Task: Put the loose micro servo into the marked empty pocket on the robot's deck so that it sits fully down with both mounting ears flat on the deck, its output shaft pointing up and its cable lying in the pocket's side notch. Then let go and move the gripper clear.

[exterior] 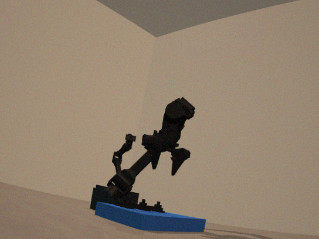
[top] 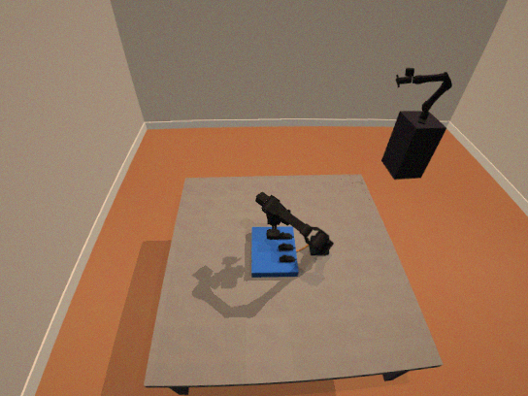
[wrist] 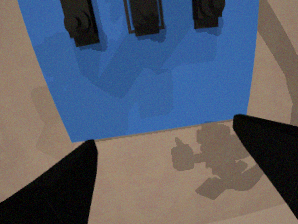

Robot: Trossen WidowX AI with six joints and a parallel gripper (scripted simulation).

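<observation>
The blue deck (top: 264,264) (exterior: 146,219) (wrist: 150,100) lies on the grey table. Three black micro servos stand in a row on it. The middle servo (top: 286,247) (wrist: 145,17) sits in the outlined pocket, and a thin orange cable (top: 303,248) runs from it toward the arm's base. The other two servos (wrist: 80,22) (wrist: 207,12) flank it. My gripper (top: 273,225) (exterior: 165,167) (wrist: 166,133) is open and empty. It hangs well above the deck, clear of the servos. How deep the middle servo sits and where its ears lie are too small to tell.
The arm's base (top: 320,245) stands right of the deck on the table (top: 291,330) (exterior: 44,217). A black pedestal (top: 412,143) with a second arm stands on the orange floor at the back right.
</observation>
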